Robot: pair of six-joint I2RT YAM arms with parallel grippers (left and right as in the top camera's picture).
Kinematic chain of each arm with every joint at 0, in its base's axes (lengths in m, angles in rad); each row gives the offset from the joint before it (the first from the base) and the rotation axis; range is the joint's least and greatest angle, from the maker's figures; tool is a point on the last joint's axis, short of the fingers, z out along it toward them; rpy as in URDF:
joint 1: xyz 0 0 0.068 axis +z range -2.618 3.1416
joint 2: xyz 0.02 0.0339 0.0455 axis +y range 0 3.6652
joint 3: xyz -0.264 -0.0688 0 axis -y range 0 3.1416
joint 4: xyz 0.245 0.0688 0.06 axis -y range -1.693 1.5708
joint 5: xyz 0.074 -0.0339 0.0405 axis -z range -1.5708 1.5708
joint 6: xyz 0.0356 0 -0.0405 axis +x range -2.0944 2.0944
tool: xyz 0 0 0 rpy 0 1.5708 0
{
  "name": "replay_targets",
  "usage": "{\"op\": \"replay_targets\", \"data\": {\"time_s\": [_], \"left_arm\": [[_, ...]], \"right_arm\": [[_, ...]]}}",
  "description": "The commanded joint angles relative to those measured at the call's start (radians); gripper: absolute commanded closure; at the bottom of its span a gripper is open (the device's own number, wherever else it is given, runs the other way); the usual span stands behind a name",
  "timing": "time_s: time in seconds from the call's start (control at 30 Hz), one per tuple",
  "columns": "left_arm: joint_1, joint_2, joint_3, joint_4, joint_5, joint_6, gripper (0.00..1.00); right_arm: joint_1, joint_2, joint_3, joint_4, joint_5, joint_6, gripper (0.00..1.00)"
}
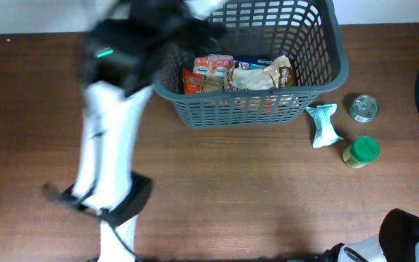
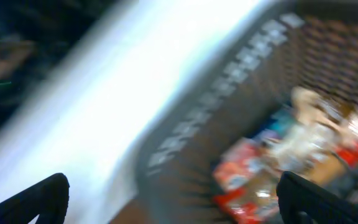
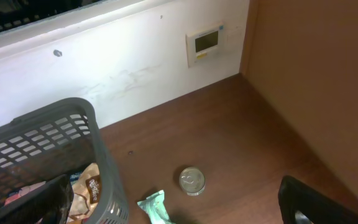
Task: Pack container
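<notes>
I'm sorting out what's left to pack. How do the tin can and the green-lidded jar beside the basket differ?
The tin can has a bare silver metal top, while the jar has a bright green lid. The tin can sits nearer the back wall, and the jar sits nearer the front of the table. Both stand upright on the table to the right of the basket, and neither is inside it yet.

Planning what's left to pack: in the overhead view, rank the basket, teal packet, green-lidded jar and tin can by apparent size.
1. basket, by far the largest
2. teal packet
3. jar and can: they look about alike, so they are not ranked against each other
</notes>
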Motion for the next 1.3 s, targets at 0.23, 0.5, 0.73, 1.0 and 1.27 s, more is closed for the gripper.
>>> {"op": "replay_targets", "data": {"time_s": [0.23,0.5,0.73,1.0,1.27], "left_arm": [[0.39,-0.066,-0.024,-0.152,-0.039,-0.391,0.01],[0.592,-0.06,-0.143,-0.217,-0.037,-0.393,0.01],[0.637,-0.06,-0.198,-0.221,-0.037,-0.393,0.01],[0.636,-0.06,-0.2,-0.221,-0.037,-0.393,0.01],[0.636,-0.06,-0.2,-0.221,-0.037,-0.393,0.01]], "right_arm": [[-0.006,0.003,-0.003,0.046,0.001,0.007,0.01],[-0.006,0.026,-0.029,0.005,0.002,0.006,0.01],[-0.006,0.114,-0.33,-0.009,0.032,0.004,0.0],[-0.006,0.138,-0.834,0.151,0.039,0.015,0.06],[-0.008,0.107,-1.182,0.336,0.039,0.016,0.03]]}}
